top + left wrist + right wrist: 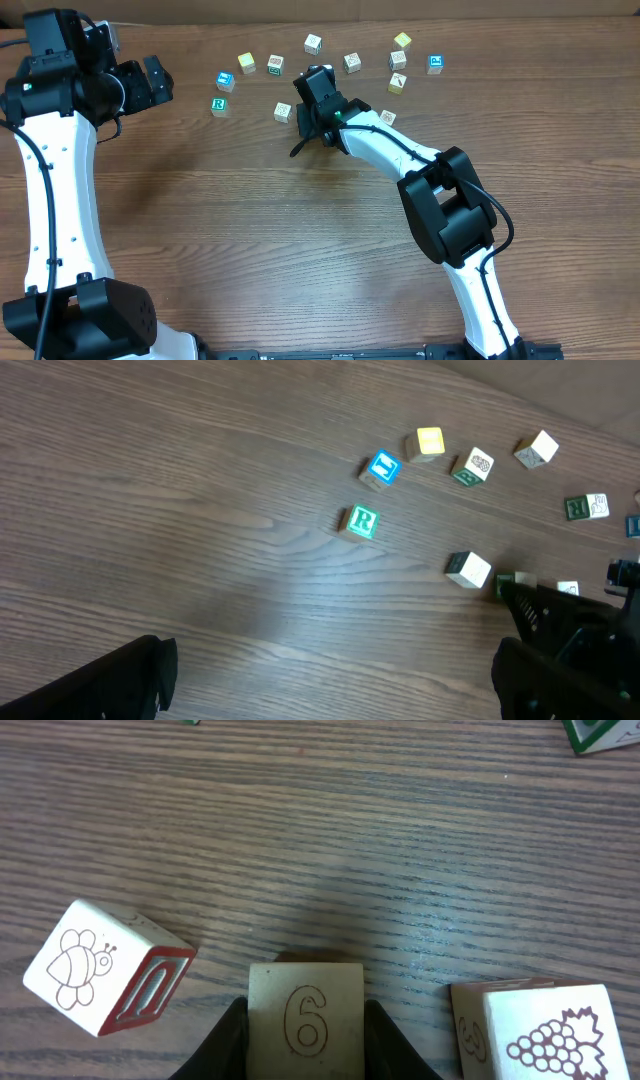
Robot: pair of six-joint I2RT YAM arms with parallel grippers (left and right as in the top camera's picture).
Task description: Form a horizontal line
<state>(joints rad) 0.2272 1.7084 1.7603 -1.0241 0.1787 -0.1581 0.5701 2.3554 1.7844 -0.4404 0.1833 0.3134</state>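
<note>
No row of three touching cubes shows; the cubes lie apart. The green "R" cube (pixel 219 105) (pixel 362 521) and the blue picture cube (pixel 225 81) (pixel 382 468) sit at the far left, a small gap between them. My right gripper (pixel 308 122) (pixel 305 1025) is shut on a plain cream cube engraved "6" (pixel 305 1010), low over the table. That cube is hidden under the gripper in the overhead view. My left gripper (pixel 160 82) (pixel 330 690) is open and empty, left of the cubes.
A bee-picture cube (pixel 90 965) and a grape-picture cube (pixel 545 1030) flank the held cube. A cream cube (pixel 283 111), a yellow cube (pixel 246 63), a green-marked cube (pixel 275 66) and several others (pixel 397 82) lie scattered along the far side.
</note>
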